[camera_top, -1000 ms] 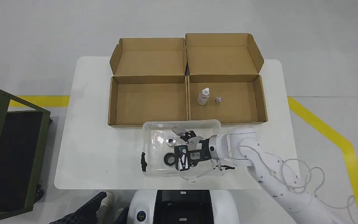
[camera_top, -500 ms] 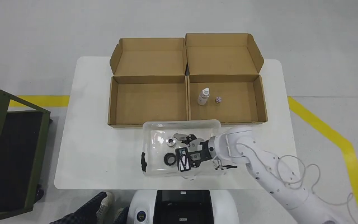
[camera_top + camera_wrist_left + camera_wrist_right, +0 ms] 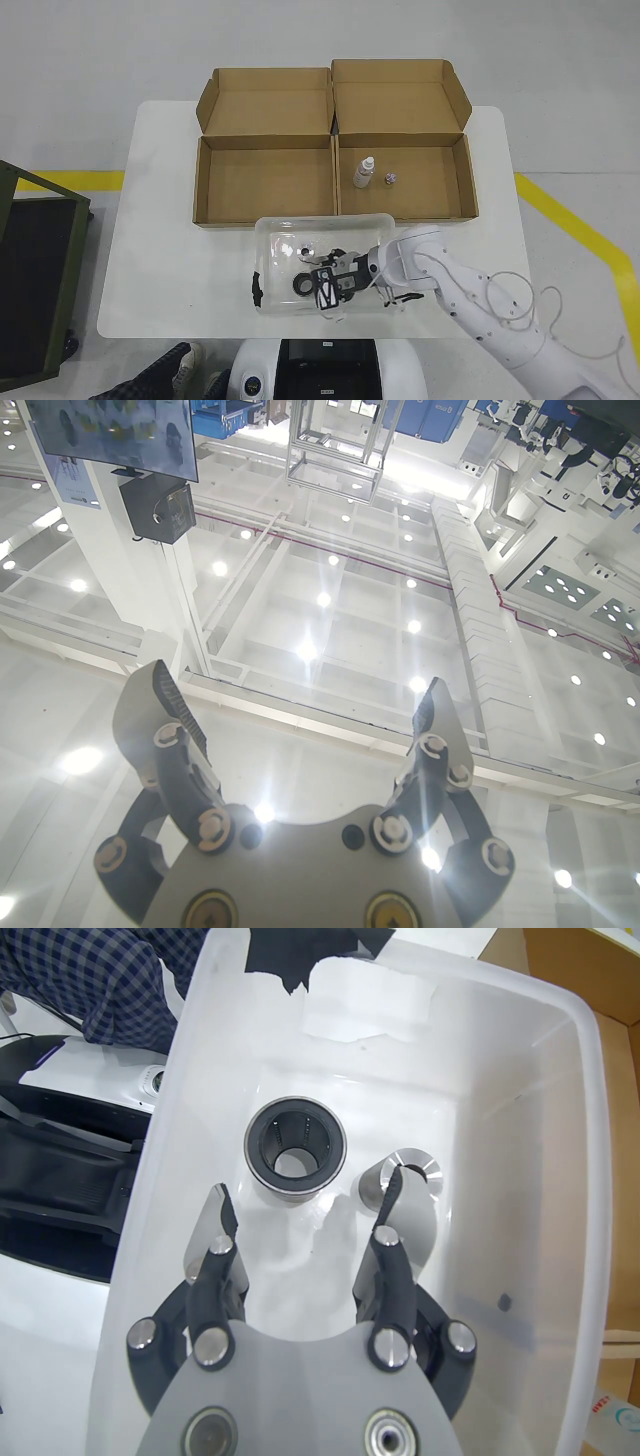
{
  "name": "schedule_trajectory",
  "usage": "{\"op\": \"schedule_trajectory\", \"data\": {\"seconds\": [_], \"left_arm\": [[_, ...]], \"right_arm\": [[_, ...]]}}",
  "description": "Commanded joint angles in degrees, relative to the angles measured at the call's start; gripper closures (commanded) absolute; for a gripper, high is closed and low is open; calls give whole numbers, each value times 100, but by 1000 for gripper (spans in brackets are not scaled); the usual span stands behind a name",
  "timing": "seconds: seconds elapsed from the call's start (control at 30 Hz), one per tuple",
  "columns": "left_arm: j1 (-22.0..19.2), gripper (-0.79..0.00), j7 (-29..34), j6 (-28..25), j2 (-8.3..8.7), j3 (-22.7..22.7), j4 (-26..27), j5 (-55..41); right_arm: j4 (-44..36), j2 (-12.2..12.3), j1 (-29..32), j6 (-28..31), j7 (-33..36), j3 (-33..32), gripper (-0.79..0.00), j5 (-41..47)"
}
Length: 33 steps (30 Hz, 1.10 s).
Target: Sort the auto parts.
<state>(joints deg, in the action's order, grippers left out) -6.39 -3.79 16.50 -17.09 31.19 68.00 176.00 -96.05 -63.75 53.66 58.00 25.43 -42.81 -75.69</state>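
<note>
The right gripper (image 3: pixel 310 1180) hangs inside the clear tub (image 3: pixel 592 1078) at the near edge of the table (image 3: pixel 160 250). Its fingers are spread wide. A black ring (image 3: pixel 295 1128) and a silver part (image 3: pixel 420 1165) stand in the tub just by its fingertips. The left gripper (image 3: pixel 300 705) is spread too and holds nothing.

Bright, even overhead light; round ceiling lamps (image 3: pixel 307 650) flare into starbursts; soft shadows lie inside the translucent white plastic bin (image 3: pixel 550 1103).
</note>
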Motion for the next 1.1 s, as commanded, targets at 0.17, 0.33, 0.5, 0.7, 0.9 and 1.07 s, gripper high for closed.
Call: {"op": "schedule_trajectory", "data": {"seconds": [0.17,0.33,0.5,0.7,0.9,1.07], "left_arm": [[0,-785,0,0,0,0,0,0],[0,-785,0,0,0,0,0,0],[0,-785,0,0,0,0,0,0],[0,-785,0,0,0,0,0,0],[0,-785,0,0,0,0,0,0],[0,-785,0,0,0,0,0,0]], "right_arm": [[197,-54,-241,0,-157,314,-486,81],[372,-115,-411,0,-308,525,-496,87],[562,-190,-589,0,-482,732,-536,76],[731,-267,-756,0,-668,919,-489,5],[841,-320,-861,0,-792,1056,-357,-70],[898,-341,-916,0,-867,1110,-191,-94]]}}
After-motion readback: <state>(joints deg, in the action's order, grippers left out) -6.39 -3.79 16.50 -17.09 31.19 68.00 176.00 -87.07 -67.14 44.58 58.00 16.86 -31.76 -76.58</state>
